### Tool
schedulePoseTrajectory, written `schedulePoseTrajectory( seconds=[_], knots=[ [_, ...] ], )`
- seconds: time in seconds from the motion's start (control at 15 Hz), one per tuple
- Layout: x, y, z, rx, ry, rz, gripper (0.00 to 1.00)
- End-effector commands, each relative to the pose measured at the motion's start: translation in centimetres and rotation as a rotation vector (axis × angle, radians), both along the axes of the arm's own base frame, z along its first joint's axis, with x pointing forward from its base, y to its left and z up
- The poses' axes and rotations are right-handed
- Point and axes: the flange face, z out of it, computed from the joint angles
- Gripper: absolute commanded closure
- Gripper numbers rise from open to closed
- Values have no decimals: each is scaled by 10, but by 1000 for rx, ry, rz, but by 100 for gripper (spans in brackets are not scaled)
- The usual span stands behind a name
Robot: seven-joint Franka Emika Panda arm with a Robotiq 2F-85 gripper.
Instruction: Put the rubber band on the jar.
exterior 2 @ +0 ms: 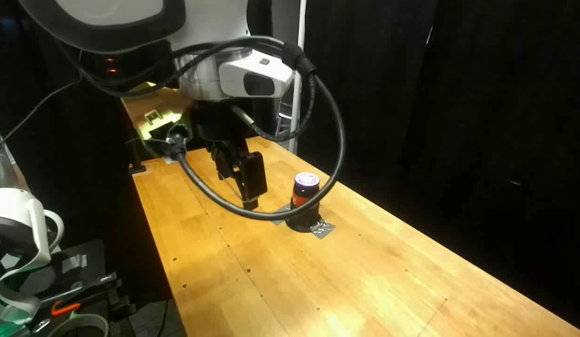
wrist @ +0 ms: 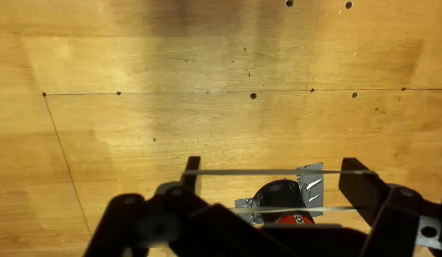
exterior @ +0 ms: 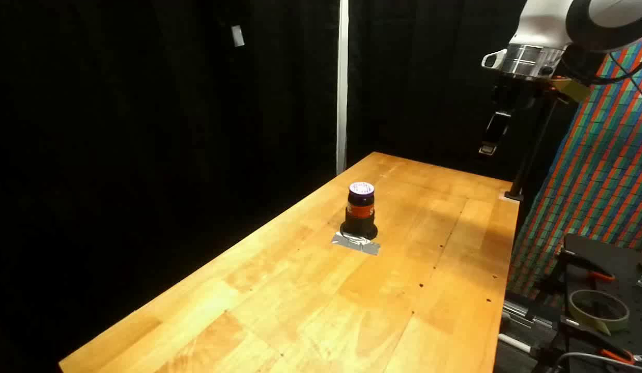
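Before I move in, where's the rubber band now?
In the wrist view, the rubber band is low, right of centre, stretched around the spread fingers of the gripper, the orange stripe of the jar just below one strand.

Soft light is being returned by the smooth wooden table (exterior: 321, 300), and glints by 2 creased strips of silvery tape (wrist: 311, 189). A dull surface is being shown by the rubber band (wrist: 249, 172). Glass and plastic are not being told apart in the jar (exterior: 361, 210). Matt black is being presented by the gripper (wrist: 269, 166) and the cloth curtain (exterior: 144, 155), smooth white plastic by the arm (exterior: 541, 26), polished metal by its collar (exterior: 528, 59).
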Motion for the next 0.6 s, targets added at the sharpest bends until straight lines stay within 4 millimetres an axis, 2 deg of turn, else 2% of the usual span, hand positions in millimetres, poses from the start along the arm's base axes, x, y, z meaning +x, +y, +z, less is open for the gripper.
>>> schedulePoseTrajectory(
  seconds=[0.0,0.2,0.4,0.53],
  knots=[
    [0,0,1,0,0,0,0],
    [0,0,2,0,-2,0,0],
    [35,26,9,-56,13,12,0],
    [65,54,9,-92,15,39,0]
  ],
)
